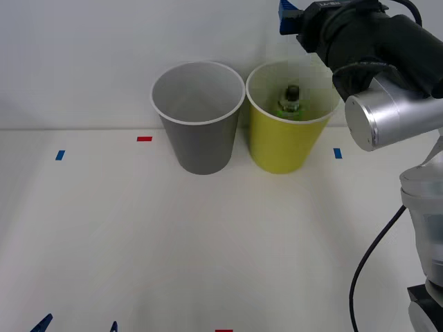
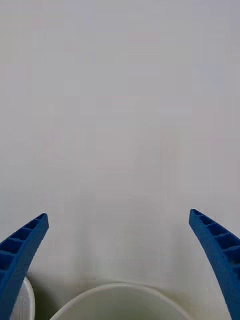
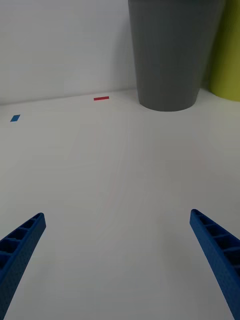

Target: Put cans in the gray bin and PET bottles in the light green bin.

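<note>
The right gripper hung above and just behind the light green bin, its fingers spread wide and holding nothing. The main risk from here was the arm clipping that bin's white rim on its way out and tipping it, since the wrist sat close over the rim. The bottle stood inside the light green bin, apparently upright, though its base was hidden. Beside the light green bin, the gray bin looked empty. The left gripper waited low over the table in front of the gray bin, spread and empty.
</note>
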Tool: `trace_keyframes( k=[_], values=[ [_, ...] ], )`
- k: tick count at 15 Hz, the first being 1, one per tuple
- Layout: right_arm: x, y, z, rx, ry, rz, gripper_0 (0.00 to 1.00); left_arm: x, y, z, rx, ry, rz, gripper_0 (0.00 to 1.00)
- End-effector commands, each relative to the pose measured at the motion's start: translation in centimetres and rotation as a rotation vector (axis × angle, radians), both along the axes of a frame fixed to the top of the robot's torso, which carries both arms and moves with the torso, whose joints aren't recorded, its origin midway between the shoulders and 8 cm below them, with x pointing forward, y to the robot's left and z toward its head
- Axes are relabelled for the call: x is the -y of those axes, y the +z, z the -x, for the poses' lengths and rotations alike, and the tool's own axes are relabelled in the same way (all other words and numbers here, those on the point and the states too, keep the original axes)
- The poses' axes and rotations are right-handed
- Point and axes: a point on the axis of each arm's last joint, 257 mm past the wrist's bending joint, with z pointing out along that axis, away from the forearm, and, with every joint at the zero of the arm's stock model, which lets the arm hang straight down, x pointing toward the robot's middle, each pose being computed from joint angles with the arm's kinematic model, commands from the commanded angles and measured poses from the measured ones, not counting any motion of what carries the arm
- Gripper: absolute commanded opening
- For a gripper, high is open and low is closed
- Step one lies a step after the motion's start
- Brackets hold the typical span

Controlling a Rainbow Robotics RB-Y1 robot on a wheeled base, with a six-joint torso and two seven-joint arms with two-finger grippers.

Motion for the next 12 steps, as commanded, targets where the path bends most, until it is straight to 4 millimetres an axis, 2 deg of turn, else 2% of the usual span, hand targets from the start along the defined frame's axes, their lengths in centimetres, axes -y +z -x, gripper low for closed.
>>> trace_keyframes(
  k=[1, 3, 5, 6, 9, 11, 12],
  values=[
    [0.7, 1.3, 2.9, -0.041, -0.027, 0.009, 1.00, 0.0, 0.0, 0.0, 0.000, 0.000, 0.000, 1.00],
    [0.5, 1.6, 5.5, -0.071, 0.005, -0.012, 1.00, 0.0, 0.0, 0.0, 0.000, 0.000, 0.000, 1.00],
    [1.2, 0.8, 7.8, -0.062, 0.032, -0.024, 1.00, 0.0, 0.0, 0.0, 0.000, 0.000, 0.000, 1.00],
    [1.8, -0.1, 9.6, -0.055, 0.035, -0.018, 1.00, 0.0, 0.0, 0.0, 0.000, 0.000, 0.000, 1.00],
    [3.4, -3.0, 13.3, -0.073, 0.023, -0.010, 1.00, 0.0, 0.0, 0.0, 0.000, 0.000, 0.000, 1.00],
    [4.8, -5.7, 14.6, -0.119, -0.004, -0.017, 1.00, 0.0, 0.0, 0.0, 0.000, 0.000, 0.000, 1.00],
    [6.0, -8.0, 15.0, -0.157, -0.028, -0.020, 1.00, 0.0, 0.0, 0.0, 0.000, 0.000, 0.000, 1.00]
  ],
)
